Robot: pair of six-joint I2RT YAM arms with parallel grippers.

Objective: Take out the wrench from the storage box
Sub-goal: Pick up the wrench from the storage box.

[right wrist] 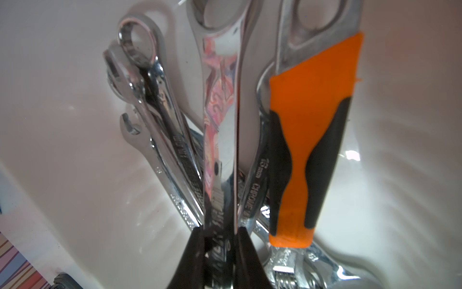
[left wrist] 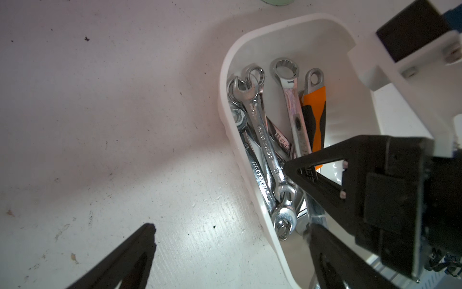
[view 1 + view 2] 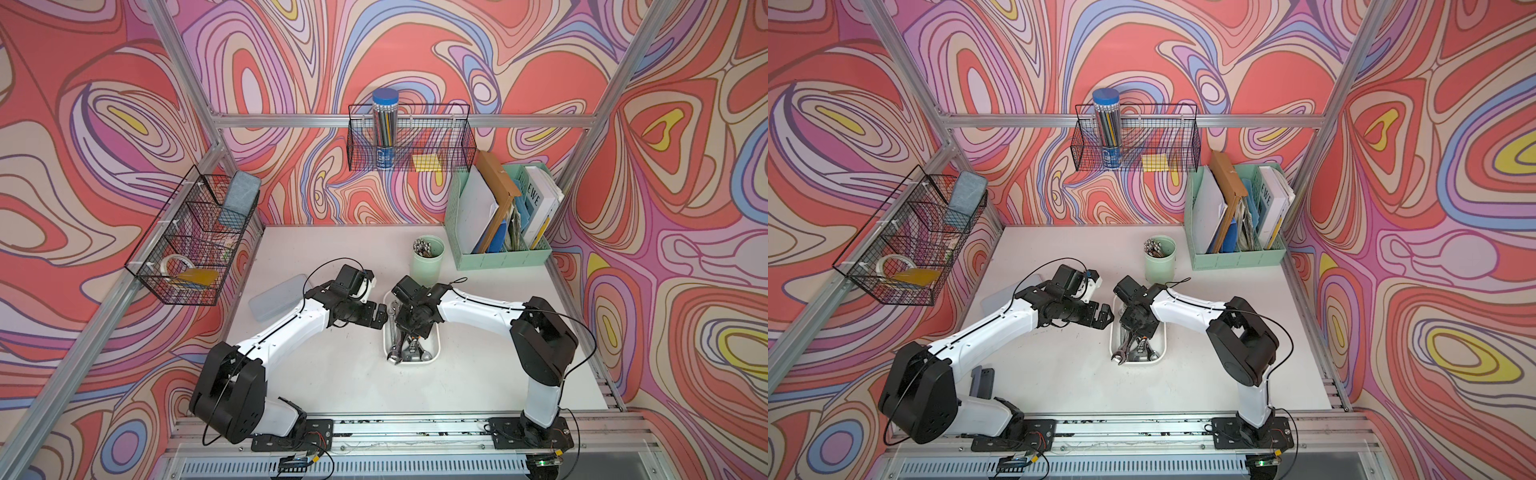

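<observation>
Left claw (image 3: 379, 316) hangs spread wide, empty, just beside the storage box (image 3: 436, 347) on the table (image 3: 332, 374). Inside the box, the right claw (image 1: 220, 234) is pinched on the flat shank of the polished wrench (image 1: 220, 120). It looks heavy, stiff and slick, so a grip near mid-shank should stop it tipping or sliding out.

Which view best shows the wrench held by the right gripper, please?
The right wrist view: the wrench fills it, pinched by the right gripper. Left wrist shows it smaller; top views lose it under the arm.
</observation>
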